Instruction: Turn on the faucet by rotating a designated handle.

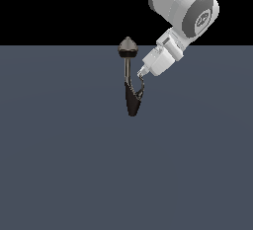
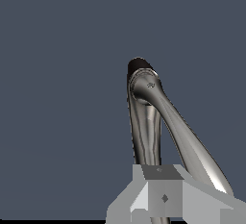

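Note:
The faucet (image 1: 128, 69) stands upright in the middle of the exterior view, with a cone-pointed grey cap (image 1: 128, 46), a thin stem and a dark tapered body (image 1: 132, 103). The handle (image 1: 140, 90) is a thin curved prong on the body's side toward the exterior view's right. My gripper (image 1: 142, 74) reaches down from the upper right, its tips right at the prong's upper end. In the wrist view the faucet's silver metal (image 2: 182, 131) curves away from a dark tip, and the handle (image 2: 144, 131) runs down behind my gripper (image 2: 163, 196). The fingers look pressed together, holding nothing.
The faucet stands on a flat blue-grey floor (image 1: 59, 165) that fills the lower part of the exterior view. The arm's white wrist and link (image 1: 183, 7) hang above and toward the exterior view's right of the faucet. No other objects show.

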`<act>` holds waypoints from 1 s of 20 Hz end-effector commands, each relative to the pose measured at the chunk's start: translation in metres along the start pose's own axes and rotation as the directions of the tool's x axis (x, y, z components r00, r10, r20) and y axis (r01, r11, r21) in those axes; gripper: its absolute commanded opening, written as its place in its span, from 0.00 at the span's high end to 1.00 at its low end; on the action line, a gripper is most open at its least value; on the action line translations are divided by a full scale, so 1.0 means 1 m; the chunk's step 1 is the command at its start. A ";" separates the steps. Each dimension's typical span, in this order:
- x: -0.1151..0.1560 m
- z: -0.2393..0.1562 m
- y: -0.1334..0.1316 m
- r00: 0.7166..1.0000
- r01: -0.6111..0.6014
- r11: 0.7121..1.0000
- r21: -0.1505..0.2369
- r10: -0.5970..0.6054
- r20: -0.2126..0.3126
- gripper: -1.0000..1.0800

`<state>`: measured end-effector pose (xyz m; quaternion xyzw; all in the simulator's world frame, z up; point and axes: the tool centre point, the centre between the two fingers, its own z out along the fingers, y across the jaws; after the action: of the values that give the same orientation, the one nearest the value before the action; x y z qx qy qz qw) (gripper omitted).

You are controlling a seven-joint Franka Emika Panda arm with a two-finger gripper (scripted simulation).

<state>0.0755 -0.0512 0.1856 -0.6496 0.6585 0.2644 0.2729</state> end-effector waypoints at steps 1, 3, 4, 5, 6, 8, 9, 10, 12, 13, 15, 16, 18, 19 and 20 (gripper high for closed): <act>0.002 0.000 0.006 1.000 -0.001 1.000 -0.002 0.001 0.001 1.00; 0.004 0.000 0.012 1.000 0.000 1.000 -0.003 0.000 0.002 1.00; 0.005 0.000 0.015 1.000 0.000 1.000 -0.003 0.000 0.002 1.00; 0.006 0.000 0.018 1.000 0.000 1.000 -0.004 0.000 0.002 1.00; 0.007 0.000 0.022 1.000 0.000 1.000 -0.005 0.000 0.003 1.00; 0.009 0.001 0.028 1.000 0.001 1.000 -0.006 -0.001 0.003 1.00; 0.010 0.001 0.032 1.000 0.001 1.000 -0.006 -0.001 0.004 1.00; 0.011 0.001 0.035 1.000 0.001 1.000 -0.007 -0.001 0.004 1.00; 0.013 0.001 0.042 1.000 0.002 1.000 -0.008 -0.002 0.005 1.00; 0.014 0.001 0.045 1.000 0.002 1.000 -0.009 -0.002 0.005 1.00; 0.016 0.001 0.052 1.000 0.003 1.000 -0.010 -0.003 0.006 1.00; 0.016 0.001 0.052 1.000 0.003 1.000 -0.010 -0.003 0.006 1.00; 0.013 -0.001 0.046 1.000 0.018 1.000 -0.002 -0.018 0.004 1.00; 0.020 -0.001 0.049 1.000 0.016 1.000 -0.003 -0.016 0.004 1.00; 0.027 0.000 0.052 1.000 0.014 1.000 -0.004 -0.014 0.005 1.00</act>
<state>0.0305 -0.0578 0.1796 -0.6595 0.6468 0.2627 0.2788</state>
